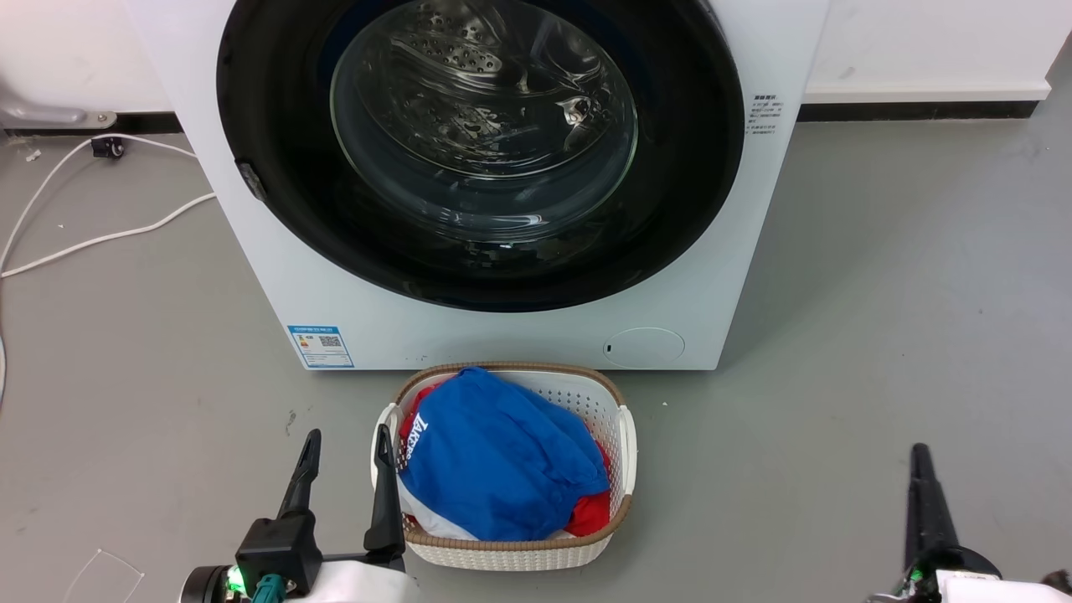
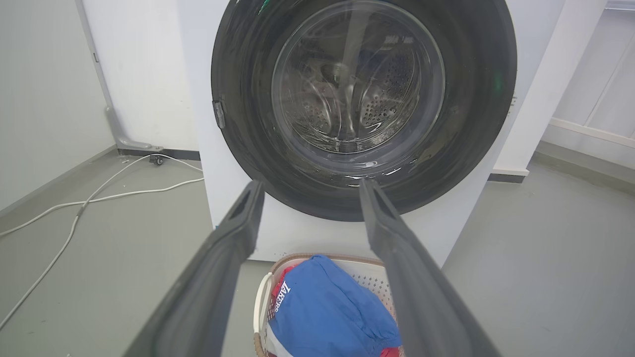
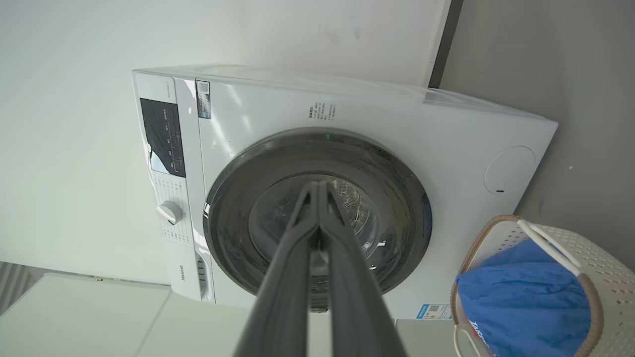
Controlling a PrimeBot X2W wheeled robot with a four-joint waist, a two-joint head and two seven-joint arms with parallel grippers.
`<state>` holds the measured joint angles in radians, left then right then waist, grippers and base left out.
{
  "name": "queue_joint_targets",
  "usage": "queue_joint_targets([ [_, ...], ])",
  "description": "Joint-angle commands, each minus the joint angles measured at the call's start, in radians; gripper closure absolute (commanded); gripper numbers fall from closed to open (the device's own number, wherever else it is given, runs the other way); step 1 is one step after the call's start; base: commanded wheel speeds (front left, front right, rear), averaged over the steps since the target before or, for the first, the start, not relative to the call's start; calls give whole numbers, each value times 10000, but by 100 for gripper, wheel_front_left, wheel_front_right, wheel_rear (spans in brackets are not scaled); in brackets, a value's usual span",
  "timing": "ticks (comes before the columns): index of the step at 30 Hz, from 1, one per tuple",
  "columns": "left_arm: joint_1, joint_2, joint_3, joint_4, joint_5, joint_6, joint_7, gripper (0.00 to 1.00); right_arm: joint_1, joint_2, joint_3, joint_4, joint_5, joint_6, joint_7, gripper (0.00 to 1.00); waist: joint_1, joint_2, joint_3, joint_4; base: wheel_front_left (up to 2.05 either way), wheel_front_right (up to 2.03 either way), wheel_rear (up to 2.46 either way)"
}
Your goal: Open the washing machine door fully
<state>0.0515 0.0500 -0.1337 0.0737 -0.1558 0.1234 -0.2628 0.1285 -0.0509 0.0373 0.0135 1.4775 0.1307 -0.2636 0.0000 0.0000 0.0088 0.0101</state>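
The washing machine (image 1: 502, 335) stands straight ahead, white and boxy. Its washing machine door (image 1: 481, 126), a glossy black disc with a bulging glass window, lies flat against the front, with a small latch tab (image 1: 251, 180) on its left rim. My left gripper (image 1: 347, 444) hovers low and open, well short of the machine, beside the basket's left rim. In the left wrist view the door (image 2: 362, 99) lies beyond the spread left gripper (image 2: 311, 184). My right gripper (image 1: 921, 461) is low at the right, shut and empty. It points at the door (image 3: 397, 198) in the right wrist view, where the right gripper (image 3: 317, 188) shows its tips together.
A white laundry basket (image 1: 624, 435) holding blue and red clothes sits on the grey floor right before the machine, between my grippers. A white cable (image 1: 100, 239) trails over the floor at left. A small round white flap (image 1: 643, 346) sits low on the machine's front.
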Motion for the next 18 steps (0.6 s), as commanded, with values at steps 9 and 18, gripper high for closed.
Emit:
queue_joint_targets([
  [9,25,5,13,1,-36,-4,-30,0,185,6,-22,-842,3001,1,964,100,0,0,10,23,0,0,0],
  [18,46,5,75,-38,-7,-6,-30,0,453,10,-517,-1057,3233,1,2438,100,0,0,36,30,0,0,0],
])
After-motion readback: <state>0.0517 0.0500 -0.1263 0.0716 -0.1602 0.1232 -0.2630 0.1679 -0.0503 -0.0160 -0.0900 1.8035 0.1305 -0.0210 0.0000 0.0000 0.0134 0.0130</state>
